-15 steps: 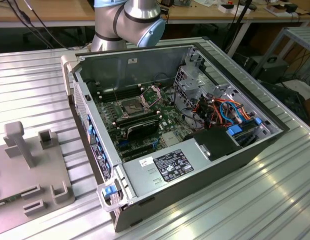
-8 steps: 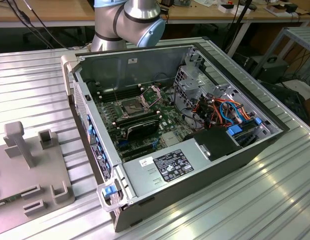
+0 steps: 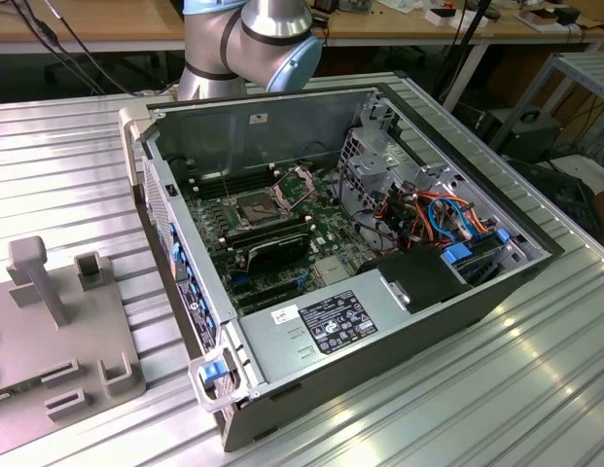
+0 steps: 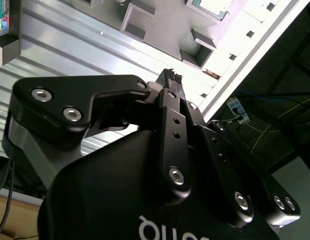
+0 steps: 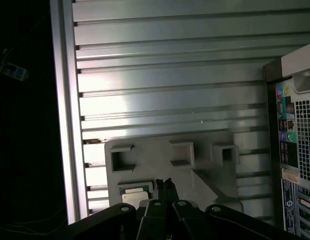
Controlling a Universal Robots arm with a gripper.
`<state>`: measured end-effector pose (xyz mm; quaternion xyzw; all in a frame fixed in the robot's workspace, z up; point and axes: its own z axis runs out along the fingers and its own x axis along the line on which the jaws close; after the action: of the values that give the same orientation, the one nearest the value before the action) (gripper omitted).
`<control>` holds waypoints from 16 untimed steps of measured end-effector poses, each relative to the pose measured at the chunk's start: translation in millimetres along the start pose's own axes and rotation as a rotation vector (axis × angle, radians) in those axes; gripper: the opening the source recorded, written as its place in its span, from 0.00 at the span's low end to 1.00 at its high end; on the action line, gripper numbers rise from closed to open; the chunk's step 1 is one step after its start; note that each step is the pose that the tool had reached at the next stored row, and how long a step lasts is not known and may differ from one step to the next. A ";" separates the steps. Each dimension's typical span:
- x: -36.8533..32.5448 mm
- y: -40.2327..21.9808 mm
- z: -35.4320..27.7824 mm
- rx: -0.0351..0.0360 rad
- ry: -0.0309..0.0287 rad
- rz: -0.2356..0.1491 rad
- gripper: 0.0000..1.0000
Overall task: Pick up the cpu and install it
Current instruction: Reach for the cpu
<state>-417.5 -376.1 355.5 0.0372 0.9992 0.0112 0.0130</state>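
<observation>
Right now the gripper (image 5: 163, 183) hangs above the grey fixture plate (image 5: 145, 167), its claw pinched shut with nothing between the fingertips, as the first wrist view shows. The cpu (image 5: 134, 193) lies flat in a shallow pocket of that plate, out on the ribbed aluminium table (image 5: 169, 75). It is beside the open computer case (image 3: 272, 122) and well apart from the socket (image 3: 255, 206) on the motherboard (image 3: 326, 233). Nothing has been picked up yet.

From where I stand, the grasp itself looks like the first worry. With the claw closed, a descent would press the tips onto the chip's metal top instead of straddling it. The chip is thin and sits low in its pocket, so fingers that come down slightly off-centre could catch the pocket wall, or pinch one corner and tip the chip.

The case looks crowded, too: memory sticks sit close by the socket and loose cables hang near it, so a wide approach might snag them. A chip held crooked or turned the wrong way could damage the socket contacts when seated.
</observation>
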 end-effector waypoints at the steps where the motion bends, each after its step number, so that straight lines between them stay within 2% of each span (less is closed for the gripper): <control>1: 0.6 -0.1 0.0 0.0001 0.0001 0.000 0.11; 6: 4.3 -4.1 0.2 0.0000 0.0001 0.000 0.11; 16: 7.4 -22.1 2.5 0.0000 -0.0001 -0.001 0.11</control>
<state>-426.5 -397.5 352.2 0.0369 0.9992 0.0112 0.0130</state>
